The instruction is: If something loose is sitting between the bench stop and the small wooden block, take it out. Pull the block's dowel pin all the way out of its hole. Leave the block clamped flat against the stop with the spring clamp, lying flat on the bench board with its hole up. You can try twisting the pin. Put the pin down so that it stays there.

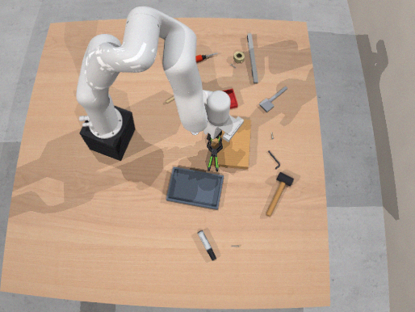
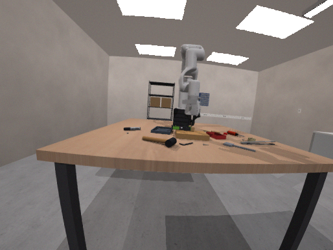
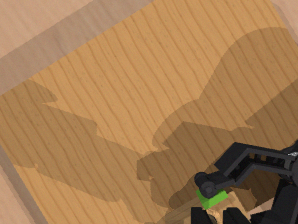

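The bench board lies at the table's middle, right of my wrist. The spring clamp, black with green handles, sits at the board's left edge. In the wrist view the board fills the frame, and the clamp's black arm with its green pad reaches in at the lower right. It presses by a pale piece of the small wooden block. My gripper points straight down over the block and is shut on the dowel pin. The pin, the hole and the stop are hidden under the wrist.
A dark blue tray sits just in front of the clamp. A red tray lies behind the board. A hammer, a hex key and a chisel lie to the right. A small wooden stick lies left of the arm.
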### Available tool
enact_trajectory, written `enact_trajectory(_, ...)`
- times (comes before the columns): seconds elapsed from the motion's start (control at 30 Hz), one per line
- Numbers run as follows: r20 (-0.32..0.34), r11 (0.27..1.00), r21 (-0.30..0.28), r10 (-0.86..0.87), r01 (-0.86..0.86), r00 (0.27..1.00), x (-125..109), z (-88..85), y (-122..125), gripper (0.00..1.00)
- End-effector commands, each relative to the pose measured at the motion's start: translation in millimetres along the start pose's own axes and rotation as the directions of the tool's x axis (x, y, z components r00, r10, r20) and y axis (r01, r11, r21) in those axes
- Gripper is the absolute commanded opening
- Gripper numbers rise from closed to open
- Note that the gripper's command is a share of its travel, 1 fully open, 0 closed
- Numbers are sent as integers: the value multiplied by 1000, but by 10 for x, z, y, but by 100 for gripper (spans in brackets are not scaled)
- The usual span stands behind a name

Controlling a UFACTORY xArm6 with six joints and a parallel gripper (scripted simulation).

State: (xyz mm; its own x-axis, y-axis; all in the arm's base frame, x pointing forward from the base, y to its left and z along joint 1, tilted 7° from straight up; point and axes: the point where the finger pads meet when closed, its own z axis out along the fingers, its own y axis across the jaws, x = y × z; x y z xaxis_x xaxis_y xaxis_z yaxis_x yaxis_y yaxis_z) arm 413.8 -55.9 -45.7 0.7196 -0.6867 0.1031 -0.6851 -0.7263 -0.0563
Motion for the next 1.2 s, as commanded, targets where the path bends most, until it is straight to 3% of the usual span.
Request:
enact_trajectory(0.0, -23, 992, -15, 125, -126, 992, 13, -13, -11, 0)
enact_trajectory(0.57, -18, 989, -20, -147, 146, 989, 13, -20, -11, 0)
enact_trajectory(1.17, -11, 894, -25, -449, 448, 894, 13, -24, -11, 0)
